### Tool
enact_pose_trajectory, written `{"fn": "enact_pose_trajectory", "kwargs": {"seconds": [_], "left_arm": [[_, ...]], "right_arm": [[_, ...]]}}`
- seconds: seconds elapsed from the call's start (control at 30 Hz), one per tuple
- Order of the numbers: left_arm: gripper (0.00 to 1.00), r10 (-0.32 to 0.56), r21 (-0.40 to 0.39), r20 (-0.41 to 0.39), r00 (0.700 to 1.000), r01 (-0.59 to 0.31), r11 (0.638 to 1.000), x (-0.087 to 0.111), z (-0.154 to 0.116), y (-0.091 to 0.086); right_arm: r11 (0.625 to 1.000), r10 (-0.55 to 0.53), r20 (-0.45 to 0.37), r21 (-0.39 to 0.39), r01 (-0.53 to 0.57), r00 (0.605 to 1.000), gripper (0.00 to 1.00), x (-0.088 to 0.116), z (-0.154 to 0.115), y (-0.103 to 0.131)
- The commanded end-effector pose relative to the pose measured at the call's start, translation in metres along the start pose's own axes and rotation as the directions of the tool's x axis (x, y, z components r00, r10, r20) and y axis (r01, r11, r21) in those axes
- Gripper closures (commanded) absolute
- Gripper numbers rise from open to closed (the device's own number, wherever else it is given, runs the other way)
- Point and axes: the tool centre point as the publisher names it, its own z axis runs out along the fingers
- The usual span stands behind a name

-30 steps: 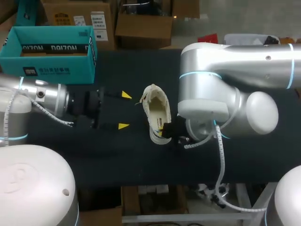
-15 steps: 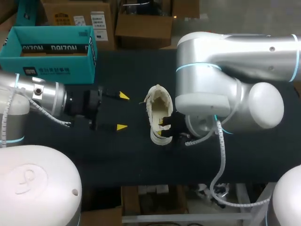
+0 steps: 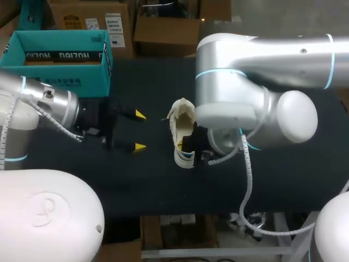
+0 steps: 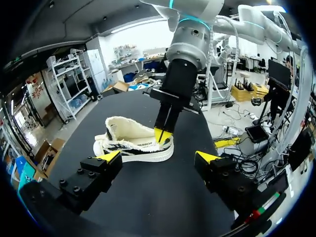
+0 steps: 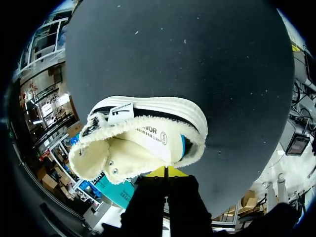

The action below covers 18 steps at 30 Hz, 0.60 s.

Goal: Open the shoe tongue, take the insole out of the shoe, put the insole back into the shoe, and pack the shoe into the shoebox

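Cream shoe (image 5: 140, 140) ahead of pincer (image 5: 165, 172)

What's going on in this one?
A white shoe stands on its sole in the middle of the black table. The right gripper is down at the shoe's side, with its fingers closed together and the yellow tips against the upper. The left gripper hangs open beside the shoe, not touching it. The teal shoebox sits at the far left of the table, and the shoe is not yet packed.
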Motion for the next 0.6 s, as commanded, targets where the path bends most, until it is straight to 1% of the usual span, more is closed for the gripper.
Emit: {"fn": "enact_pose_trajectory", "kwargs": {"seconds": [0.03,0.33,0.37,0.4,0.43,0.47,0.5,0.53,0.57,0.6], "left_arm": [[0.00,-0.159,-0.161,0.032,0.987,0.162,0.974,-0.004,0.001,-0.005],[0.00,-0.159,-0.161,0.032,0.987,0.162,0.974,-0.004,0.001,-0.005],[0.00,-0.188,-0.175,0.039,0.981,0.192,0.966,-0.006,0.002,-0.006],[0.00,-0.230,-0.193,0.076,0.970,0.241,0.951,-0.009,0.003,-0.006],[0.00,-0.272,-0.221,0.136,0.953,0.297,0.929,-0.013,0.003,-0.004],[0.00,-0.320,-0.236,0.170,0.932,0.354,0.905,-0.016,0.003,-0.004],[0.00,-0.373,-0.251,0.218,0.902,0.421,0.871,-0.018,0.002,-0.003],[0.00,-0.424,-0.252,0.266,0.865,0.488,0.836,-0.020,0.001,-0.003],[0.00,-0.463,-0.250,0.327,0.824,0.548,0.798,-0.019,0.000,-0.003],[0.00,-0.490,-0.241,0.369,0.790,0.590,0.770,-0.024,-0.003,-0.001]], "right_arm": [[1.000,0.006,0.036,0.017,-0.007,0.999,1.00,0.004,0.013,0.011],[0.999,0.036,0.059,0.009,-0.037,0.998,1.00,0.001,0.024,0.024],[0.999,0.038,0.062,0.009,-0.038,0.997,1.00,0.001,0.025,0.025],[0.999,0.044,0.076,-0.005,-0.044,0.996,1.00,0.000,0.028,0.027],[0.999,0.046,0.079,-0.009,-0.046,0.996,1.00,0.000,0.030,0.027],[0.999,0.046,0.080,-0.007,-0.046,0.996,1.00,-0.001,0.032,0.028],[0.998,0.055,0.088,-0.023,-0.053,0.995,1.00,-0.002,0.034,0.030],[0.998,0.057,0.090,-0.024,-0.055,0.994,1.00,-0.003,0.036,0.031],[0.998,0.058,0.091,-0.023,-0.056,0.994,1.00,-0.004,0.037,0.031],[0.998,0.060,0.091,-0.020,-0.059,0.994,1.00,-0.005,0.037,0.032]]}}
